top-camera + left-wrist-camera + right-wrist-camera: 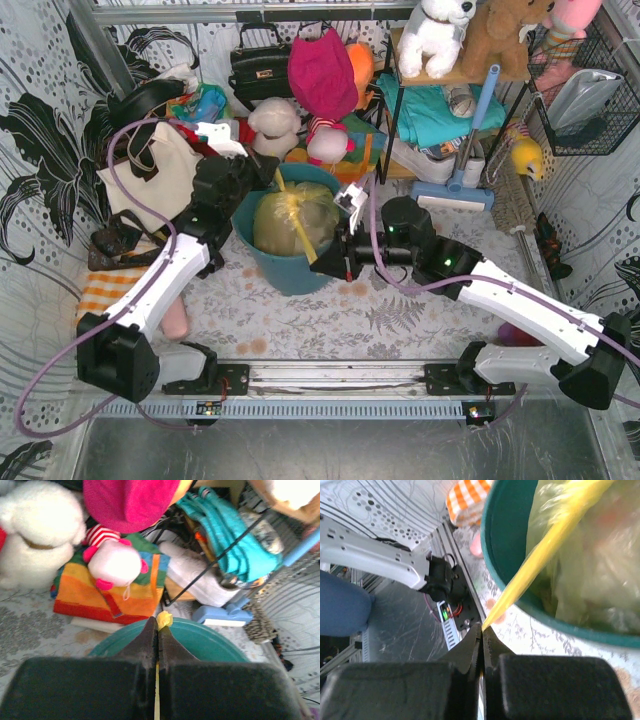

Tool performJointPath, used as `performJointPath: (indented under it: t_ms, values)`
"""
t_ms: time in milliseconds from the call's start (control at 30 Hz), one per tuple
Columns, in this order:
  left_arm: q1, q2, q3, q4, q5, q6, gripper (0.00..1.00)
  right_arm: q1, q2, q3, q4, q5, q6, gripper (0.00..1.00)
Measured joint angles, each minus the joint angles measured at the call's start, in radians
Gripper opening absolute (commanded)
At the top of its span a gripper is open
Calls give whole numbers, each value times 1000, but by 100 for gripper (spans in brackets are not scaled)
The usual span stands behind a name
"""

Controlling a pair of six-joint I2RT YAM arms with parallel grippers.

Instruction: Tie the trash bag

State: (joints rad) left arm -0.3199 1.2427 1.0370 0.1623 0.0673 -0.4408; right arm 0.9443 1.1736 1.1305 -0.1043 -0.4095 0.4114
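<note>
The yellow-green trash bag [296,222] sits inside the teal bin [290,268], with pale crumpled contents showing through. Two twisted yellow strips of the bag's mouth are pulled apart. My left gripper [268,172] is at the bin's far-left rim, shut on one strip; its tip [165,619] pokes out past the jaws in the left wrist view. My right gripper [328,267] is at the bin's front-right rim, shut on the other strip [545,555], which runs taut from the bag [600,565] over the bin's rim [492,555].
A cream tote bag [150,172] lies left of the bin. Plush toys [275,125], a black handbag [260,65] and a pink cloth [322,72] crowd the back. A shelf rack [440,110] and a blue mop [455,185] stand at the back right.
</note>
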Motion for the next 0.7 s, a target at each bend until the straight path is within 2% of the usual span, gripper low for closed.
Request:
performJointPath:
  t_ms: [233,567,600,633,667,700]
  values:
    - [0,84,5,12,-64,56,0,20,-90,-158,24,-2,61,0]
    - [2,157,61,14,-166,92,0,51,-146,-168,45,-18,78,0]
    - [2,156,61,13,-166,95,0,51,-143,-162,42,-7,75,16]
    - [2,154,61,10,-164,96,0,50,-138,-149,36,10,73,24]
    - [2,153,62,6,-158,98,0,50,-134,-132,29,30,66,26]
    - [2,151,65,0,-149,99,0,50,-129,-115,26,53,61,35]
